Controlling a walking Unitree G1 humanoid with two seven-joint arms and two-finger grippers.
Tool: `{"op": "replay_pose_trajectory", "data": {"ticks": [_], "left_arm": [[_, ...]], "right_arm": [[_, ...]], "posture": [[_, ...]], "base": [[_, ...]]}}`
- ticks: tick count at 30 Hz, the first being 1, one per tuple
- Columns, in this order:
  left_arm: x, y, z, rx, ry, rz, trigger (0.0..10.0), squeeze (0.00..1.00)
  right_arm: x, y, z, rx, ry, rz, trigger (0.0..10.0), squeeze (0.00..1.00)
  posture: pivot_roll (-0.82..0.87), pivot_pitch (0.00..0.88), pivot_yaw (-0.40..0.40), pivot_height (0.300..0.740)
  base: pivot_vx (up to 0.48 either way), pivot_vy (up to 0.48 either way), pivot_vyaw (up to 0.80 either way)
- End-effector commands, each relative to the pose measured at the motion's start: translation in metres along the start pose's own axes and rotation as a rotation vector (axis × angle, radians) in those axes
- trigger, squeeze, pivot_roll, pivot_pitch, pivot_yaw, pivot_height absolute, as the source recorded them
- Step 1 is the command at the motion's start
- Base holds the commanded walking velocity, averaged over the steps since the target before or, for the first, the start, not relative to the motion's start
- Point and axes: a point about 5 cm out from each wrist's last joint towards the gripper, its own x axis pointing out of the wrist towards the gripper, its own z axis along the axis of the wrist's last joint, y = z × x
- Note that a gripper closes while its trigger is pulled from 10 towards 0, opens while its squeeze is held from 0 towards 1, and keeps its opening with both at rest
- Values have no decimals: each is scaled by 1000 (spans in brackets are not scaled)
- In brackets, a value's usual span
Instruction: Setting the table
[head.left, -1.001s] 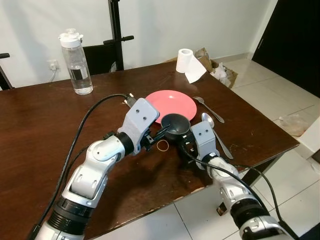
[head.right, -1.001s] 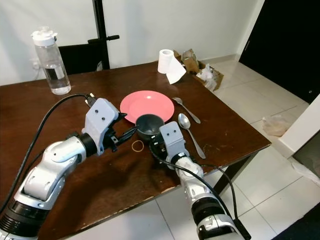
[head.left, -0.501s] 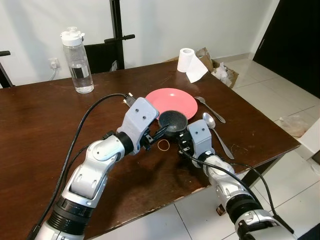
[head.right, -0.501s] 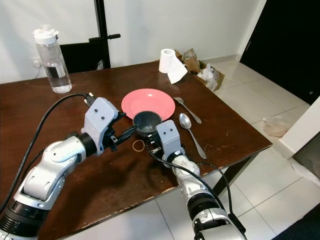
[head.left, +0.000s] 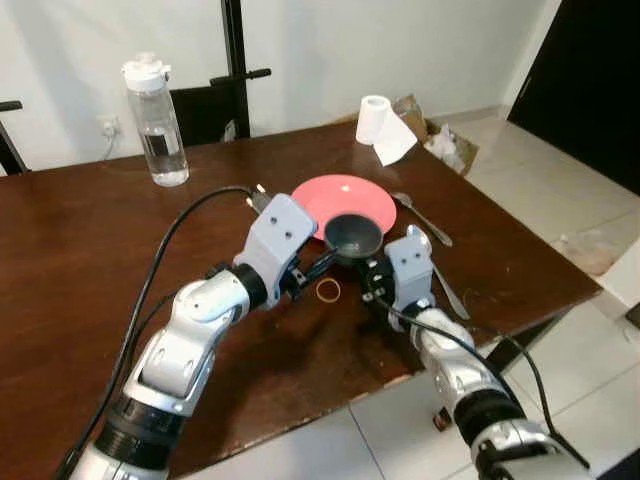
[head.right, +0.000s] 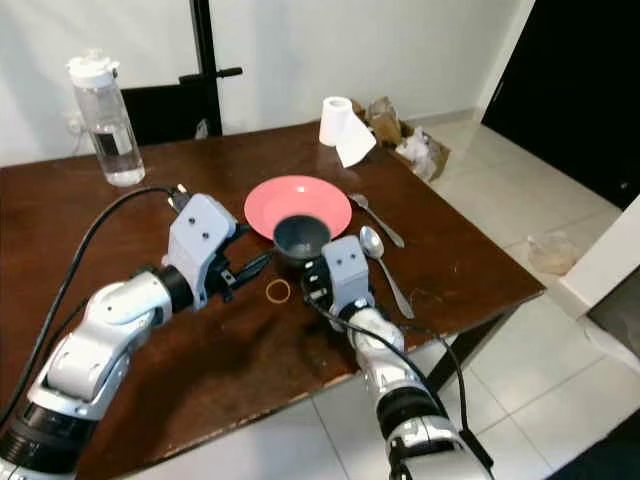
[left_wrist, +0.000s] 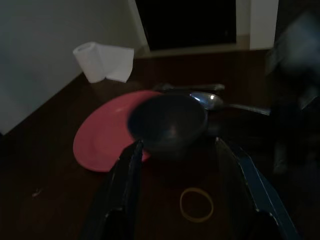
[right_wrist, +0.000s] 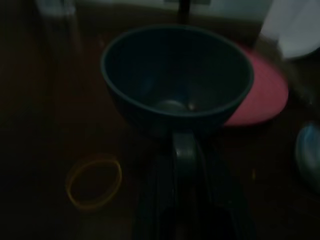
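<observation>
the right end effector (head.right: 318, 262) is clamped on the handle of a dark, round, smooth cup (head.right: 301, 236), holding it over the near edge of the flat, glossy pink plate (head.right: 297, 203). the left end effector (head.left: 322, 263) hovers at the cup's 8 o'clock, its long black fingers (left_wrist: 131, 172) spread apart. a thin yellow rubber band (head.left: 328, 291) lies on the dark wooden desk (head.left: 80, 250) at the cup's 7 o'clock. a metal spoon (head.right: 378, 254) and fork (head.right: 373, 218) lie at 3 o'clock.
</observation>
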Motion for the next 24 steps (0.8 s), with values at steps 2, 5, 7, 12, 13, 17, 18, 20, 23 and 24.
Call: {"op": "replay_pose_trajectory", "data": {"ticks": [2, 5, 7, 12, 13, 17, 18, 20, 23, 24], "left_arm": [[-9, 4, -6, -10, 37, 42, 10000, 0], [-16, 6, -12, -31, 72, 83, 10000, 0], [-21, 9, -17, -41, 101, 126, 10000, 0], [-34, 15, -26, -84, 129, 273, 10000, 0], [-34, 15, -26, -84, 129, 273, 10000, 0], [-45, 16, -34, -180, 128, 398, 10000, 0], [-45, 16, -35, -190, 130, 410, 10000, 0], [-45, 15, -36, -205, 132, 441, 10000, 0], [-45, 13, -38, -193, 152, 462, 10000, 0], [-45, 13, -38, -192, 153, 464, 10000, 0]], "right_arm": [[-7, -1, 20, 42, -109, -8, 1804, 0], [-19, 2, 35, 70, -179, -9, 10000, 0], [-29, 5, 44, 102, -212, -29, 10000, 0], [-52, 1, 44, 195, -204, -181, 10000, 0], [-52, 1, 44, 195, -204, -181, 10000, 0], [-70, -9, 39, 258, -184, -324, 10000, 0], [-71, -11, 39, 262, -188, -339, 10000, 0], [-73, -17, 49, 256, -214, -366, 10000, 0], [-73, -19, 57, 255, -229, -366, 10000, 0], [-73, -19, 59, 254, -235, -362, 10000, 0]], "posture": [[100, 127, 56, 740], [101, 127, 59, 740], [102, 125, 62, 740], [93, 106, 75, 740], [93, 106, 75, 740], [85, 80, 85, 740], [85, 80, 85, 740], [85, 78, 81, 740], [90, 73, 79, 740], [90, 73, 79, 740]], "base": [[0, 0, 0], [0, 0, 0], [0, 0, 0], [0, 0, 0], [0, 0, 0], [0, 0, 0], [0, 0, 0], [0, 0, 0], [0, 0, 0], [0, 0, 0]]}}
